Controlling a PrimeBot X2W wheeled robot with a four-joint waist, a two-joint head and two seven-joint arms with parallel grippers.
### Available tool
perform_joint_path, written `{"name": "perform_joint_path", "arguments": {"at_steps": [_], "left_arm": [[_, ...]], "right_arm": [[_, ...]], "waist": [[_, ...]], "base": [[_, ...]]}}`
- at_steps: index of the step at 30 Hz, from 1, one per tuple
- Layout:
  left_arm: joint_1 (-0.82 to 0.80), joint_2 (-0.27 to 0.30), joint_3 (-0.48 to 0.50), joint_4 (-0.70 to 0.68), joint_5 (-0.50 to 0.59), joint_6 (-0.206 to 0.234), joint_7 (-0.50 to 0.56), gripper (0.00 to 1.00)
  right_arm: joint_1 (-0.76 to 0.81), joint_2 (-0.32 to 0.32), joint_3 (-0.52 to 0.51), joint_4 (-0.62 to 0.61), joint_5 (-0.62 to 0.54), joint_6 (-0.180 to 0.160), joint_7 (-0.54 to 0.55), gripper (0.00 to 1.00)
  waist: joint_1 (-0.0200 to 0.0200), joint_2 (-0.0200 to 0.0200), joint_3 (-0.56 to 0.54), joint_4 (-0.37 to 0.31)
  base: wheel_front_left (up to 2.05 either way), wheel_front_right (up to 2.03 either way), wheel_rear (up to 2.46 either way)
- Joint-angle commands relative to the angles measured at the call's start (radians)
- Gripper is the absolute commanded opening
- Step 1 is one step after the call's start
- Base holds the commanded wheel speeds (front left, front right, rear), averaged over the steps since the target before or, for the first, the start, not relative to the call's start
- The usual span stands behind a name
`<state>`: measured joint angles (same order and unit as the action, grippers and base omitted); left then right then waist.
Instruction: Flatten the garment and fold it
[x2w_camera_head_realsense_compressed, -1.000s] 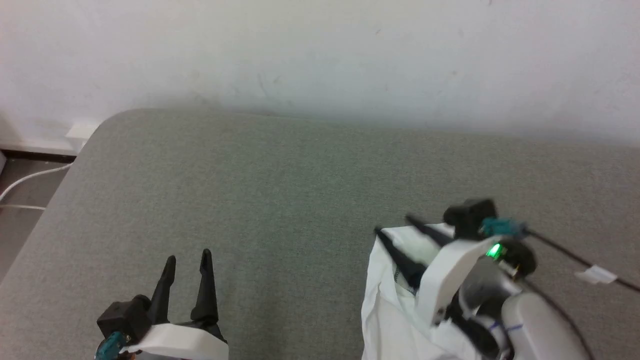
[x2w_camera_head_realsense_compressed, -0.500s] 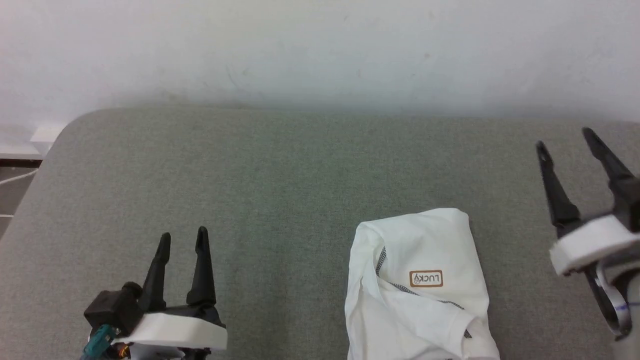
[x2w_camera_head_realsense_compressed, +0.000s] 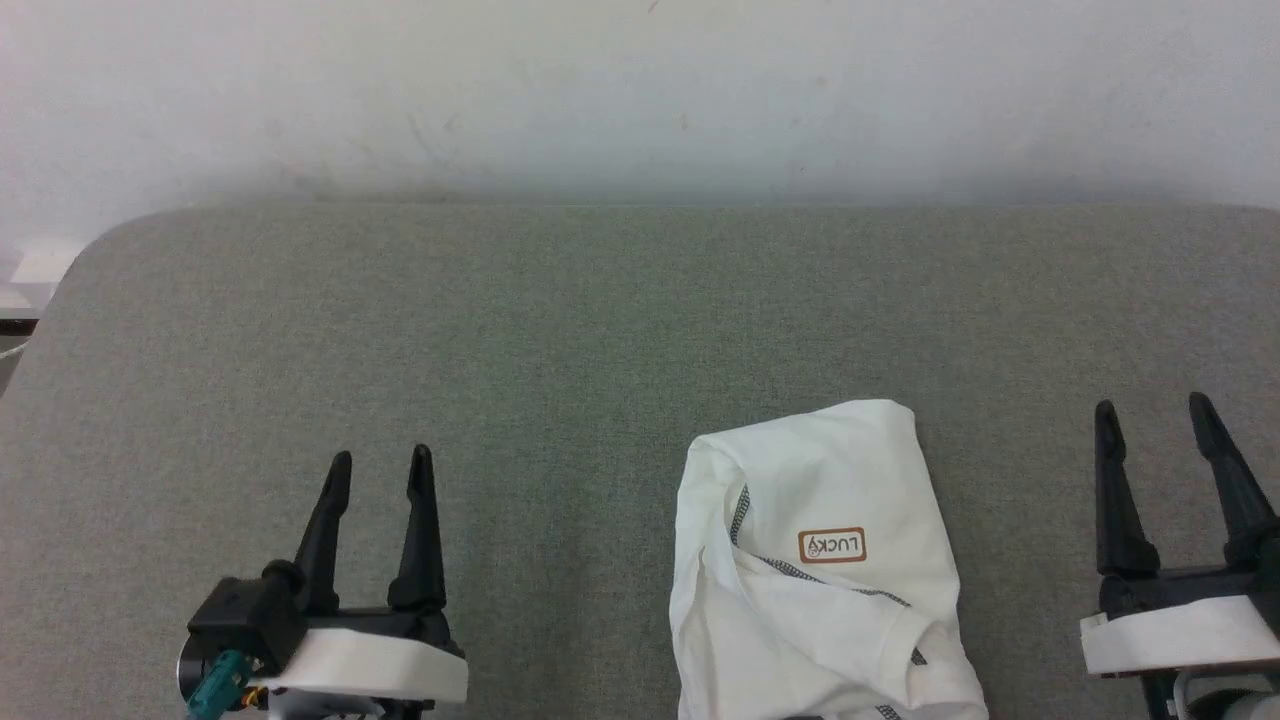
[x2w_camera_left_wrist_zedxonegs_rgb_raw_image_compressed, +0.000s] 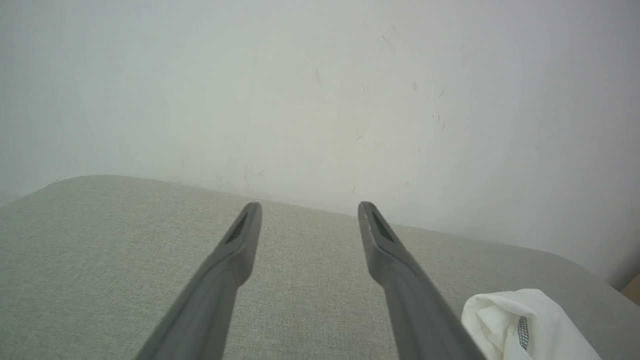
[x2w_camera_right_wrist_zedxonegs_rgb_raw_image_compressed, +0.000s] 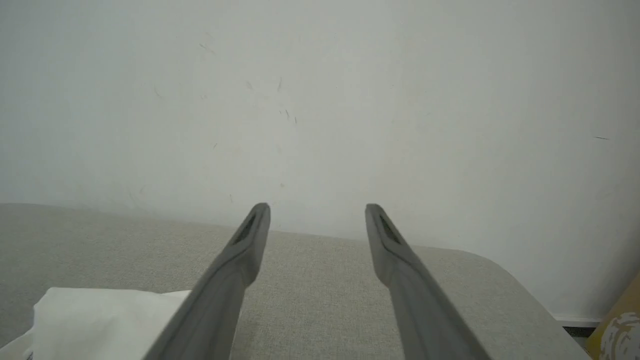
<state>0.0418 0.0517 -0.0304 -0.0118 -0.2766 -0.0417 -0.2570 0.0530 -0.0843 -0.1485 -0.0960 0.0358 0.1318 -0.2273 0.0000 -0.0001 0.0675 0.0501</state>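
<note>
One piece of lettering can be read. A small rectangular patch (x2w_camera_head_realsense_compressed: 832, 545) with a brown-orange border sits on the white garment (x2w_camera_head_realsense_compressed: 840, 460) and carries brown-orange capitals reading "LUCKY". In the head view the word stands upside down, and its last letter is less distinct.

What my cameras crop or cannot resolve

In the head view the garment (x2w_camera_head_realsense_compressed: 830, 470) runs off the bottom edge, so I cannot see its lower part, and its own folds cover the layers beneath. My left gripper (x2w_camera_head_realsense_compressed: 380, 455) and right gripper (x2w_camera_head_realsense_compressed: 1151, 403) are both cropped at their bases there. In the right wrist view the lower right corner clips a yellowish object (x2w_camera_right_wrist_zedxonegs_rgb_raw_image_compressed: 617, 327), too little of it to identify. At lower left my right gripper covers part of the garment.
</note>
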Motion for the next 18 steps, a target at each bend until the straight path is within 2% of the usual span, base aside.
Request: {"name": "perform_joint_path", "arguments": {"at_steps": [1, 4, 11, 14, 18], "left_arm": [[0.013, -0.001, -0.004, -0.001, 0.014, 0.005, -0.005, 1.00], [0.016, -0.001, -0.009, 0.002, 0.050, 0.005, -0.005, 1.00], [0.011, -0.001, -0.014, -0.002, 0.050, 0.004, -0.005, 1.00], [0.002, -0.001, -0.020, -0.003, 0.050, 0.003, -0.005, 1.00], [-0.011, -0.001, -0.027, 0.003, 0.047, 0.002, -0.005, 1.00]], "right_arm": [[0.011, 0.008, 0.006, 0.002, -0.003, -0.001, -0.010, 1.00], [0.019, 0.017, 0.012, 0.007, -0.005, -0.001, -0.015, 1.00], [0.018, 0.016, 0.029, 0.006, 0.015, -0.001, 0.026, 1.00], [0.011, -0.016, 0.061, -0.004, 0.070, -0.001, 0.116, 1.00], [-0.004, -0.103, 0.139, 0.015, 0.199, -0.001, 0.384, 1.00]], "waist": [[0.0000, 0.0001, 0.001, -0.001], [0.0000, 0.0001, 0.001, 0.000], [0.0000, 0.0001, 0.009, 0.009], [0.0000, 0.0001, 0.022, 0.018], [0.0000, 0.0001, 0.048, 0.031]], "base": [[0.00, 0.00, 0.00], [0.00, 0.00, 0.00], [0.00, 0.00, 0.00], [0.00, 0.00, 0.00], [0.00, 0.00, 0.00]]}}
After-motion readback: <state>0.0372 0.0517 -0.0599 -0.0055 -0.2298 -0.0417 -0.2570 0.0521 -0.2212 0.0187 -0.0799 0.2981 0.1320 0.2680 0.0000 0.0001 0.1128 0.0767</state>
